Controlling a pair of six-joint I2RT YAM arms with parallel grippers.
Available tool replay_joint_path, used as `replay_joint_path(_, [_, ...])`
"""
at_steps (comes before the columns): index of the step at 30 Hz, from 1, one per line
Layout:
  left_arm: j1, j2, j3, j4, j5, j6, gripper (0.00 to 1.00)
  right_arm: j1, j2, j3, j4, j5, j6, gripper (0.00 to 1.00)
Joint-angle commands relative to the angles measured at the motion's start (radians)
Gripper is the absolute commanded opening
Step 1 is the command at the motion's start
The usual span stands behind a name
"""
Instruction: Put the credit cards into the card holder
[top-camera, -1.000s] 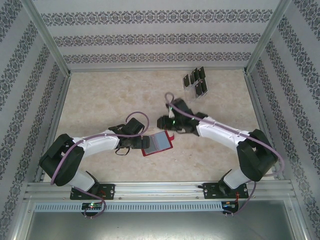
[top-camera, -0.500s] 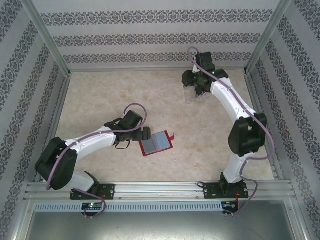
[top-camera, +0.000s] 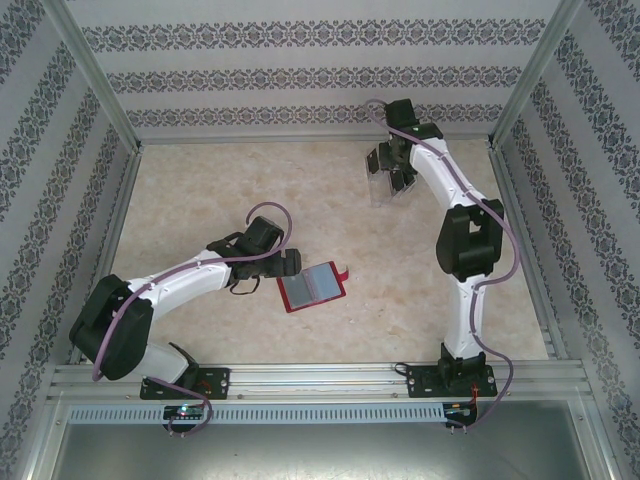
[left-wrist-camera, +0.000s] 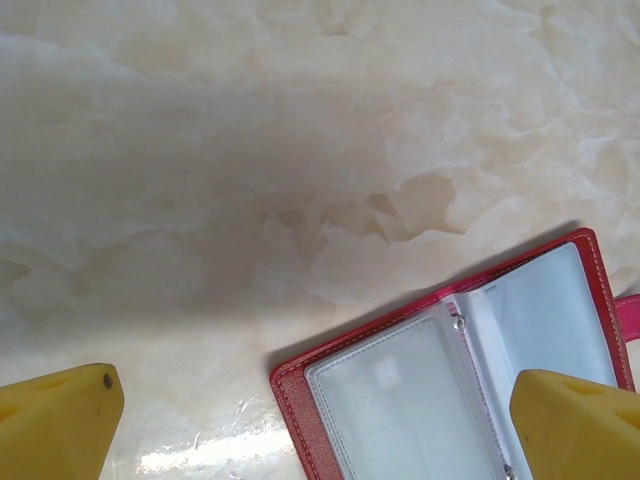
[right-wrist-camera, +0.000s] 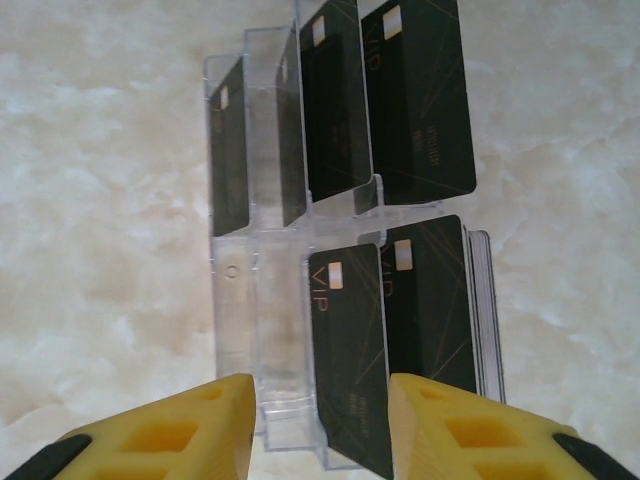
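Now, left gripper (top-camera: 289, 264): it hangs at the left edge of the wallet with its jaws spread wide, holding nothing. In the left wrist view (left-wrist-camera: 315, 395) one yellow finger is over bare table and the other over the wallet's right page. It does not press down.
Card holder (top-camera: 312, 287): red, lying open and flat near the middle of the table (top-camera: 200, 190), with its clear pocket pages facing up (left-wrist-camera: 450, 365). No dark card shows in the visible pockets.
Clear rack (right-wrist-camera: 255, 270): it stands at the far right of the table, well apart from the wallet.
Credit cards (right-wrist-camera: 415, 100): dark, standing on edge in the rack's slots. One front card is nearest the fingers.
Right gripper (right-wrist-camera: 320, 410): over the rack (top-camera: 392, 165), jaws apart. The front card sits between the fingers and is not yet pinched.
Step in hand: probably taking one card from the rack.
Doing it well: centre the jaws on that single card's top edge and close on its flat faces, clear of the neighbouring card. Lift straight along the slot so the light rack does not tip or drag.
Risk: two cards could be pinched together.
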Motion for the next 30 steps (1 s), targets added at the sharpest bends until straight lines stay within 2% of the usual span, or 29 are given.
replay_joint_path(1, [0.01,-0.031,-0.001,-0.026,-0.01,0.018,1.0,-0.002,0.034,0.028,-0.05,0.071,-0.038,0.4])
replay_joint_path(14, [0.01,-0.042,-0.019,-0.023,-0.012,0.011,1.0,-0.006,0.099,0.029,-0.06,0.1,-0.048,0.37])
replay_joint_path(26, [0.011,-0.041,-0.028,-0.012,-0.013,0.012,1.0,-0.001,0.104,0.023,-0.06,0.073,-0.044,0.31])
replay_joint_path(30, [0.012,-0.041,-0.028,-0.009,-0.013,0.012,1.0,0.009,0.086,0.014,-0.051,0.107,-0.05,0.33])
